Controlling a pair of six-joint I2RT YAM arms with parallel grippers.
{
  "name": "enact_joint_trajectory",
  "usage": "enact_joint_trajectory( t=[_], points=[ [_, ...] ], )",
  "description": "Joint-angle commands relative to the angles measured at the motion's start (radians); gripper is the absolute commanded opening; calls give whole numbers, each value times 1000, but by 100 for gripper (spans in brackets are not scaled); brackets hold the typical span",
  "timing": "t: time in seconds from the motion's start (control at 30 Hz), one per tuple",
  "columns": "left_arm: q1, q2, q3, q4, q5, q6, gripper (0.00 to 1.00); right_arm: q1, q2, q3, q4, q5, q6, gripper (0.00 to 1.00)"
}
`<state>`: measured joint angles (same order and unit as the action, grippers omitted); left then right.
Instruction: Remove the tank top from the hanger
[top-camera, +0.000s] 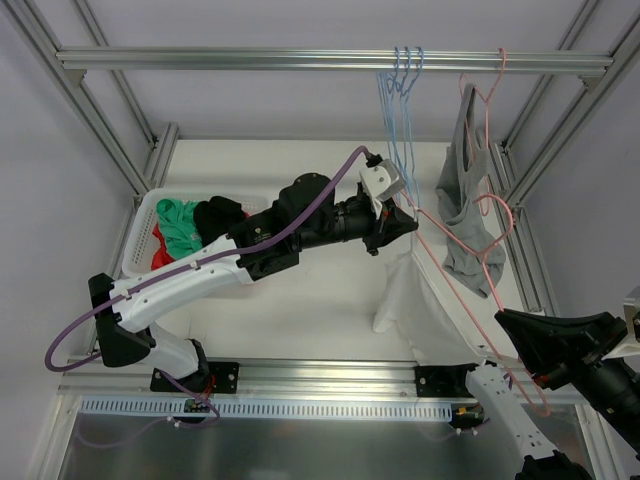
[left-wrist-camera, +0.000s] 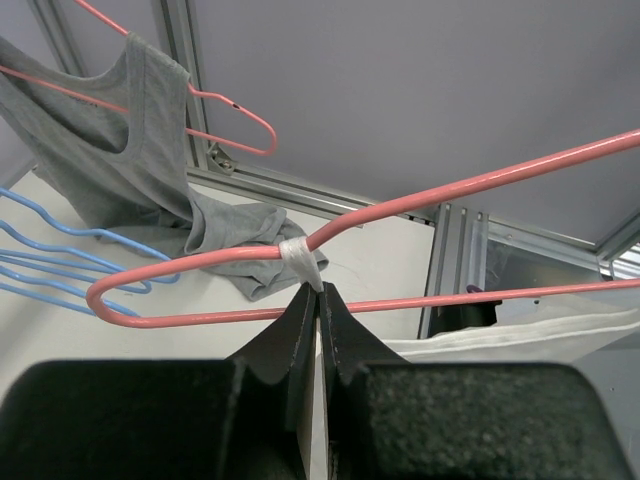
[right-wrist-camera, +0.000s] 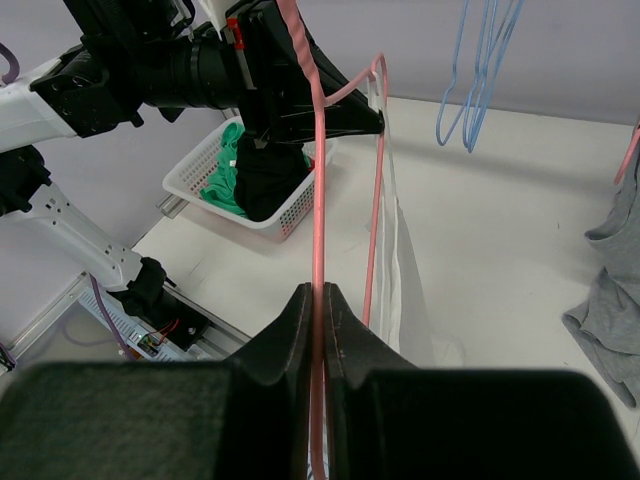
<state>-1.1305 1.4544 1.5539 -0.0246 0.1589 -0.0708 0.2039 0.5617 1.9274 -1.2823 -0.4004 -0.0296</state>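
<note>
Status: left gripper (left-wrist-camera: 318, 290) is pressed together on a strap of the white tank top (top-camera: 420, 310), right where the strap wraps the shoulder bend of the pink hanger (right-wrist-camera: 314, 180). Right gripper (right-wrist-camera: 318, 290) is clamped on the same hanger's rod further along, with nothing but the rod between its fingers.

The hanger spans between my two arms, slanting from mid-table toward the near right corner. The top is on the hanger, not off. Its body drapes down from the strap end in a long white fold. The hem looks to rest on the table (top-camera: 300, 320), but the overhead view is too flat for me to be sure.

Other stuff:
- gray tank top (top-camera: 462, 215) on a second pink hanger (top-camera: 487, 95), hooked on the overhead rail (top-camera: 250, 60) at back right
- blue hangers (top-camera: 400, 80) on the same rail, just left of the gray one
- white basket (top-camera: 140, 235) at the table's left edge, holding green, black and red clothes
</note>
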Motion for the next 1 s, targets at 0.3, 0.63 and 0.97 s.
enact_joint_trajectory(
  t=[0.3, 0.63, 0.97],
  points=[
    [21, -71, -55, 51, -9, -6, 0, 20, 1, -22, 70, 20, -12, 0],
    [23, -89, -64, 52, -154, -23, 0, 20, -13, -38, 70, -50, -29, 0],
    [23, -276, -178, 57, -665, -100, 0, 23, -82, -142, 74, -184, -96, 0]
  ],
)
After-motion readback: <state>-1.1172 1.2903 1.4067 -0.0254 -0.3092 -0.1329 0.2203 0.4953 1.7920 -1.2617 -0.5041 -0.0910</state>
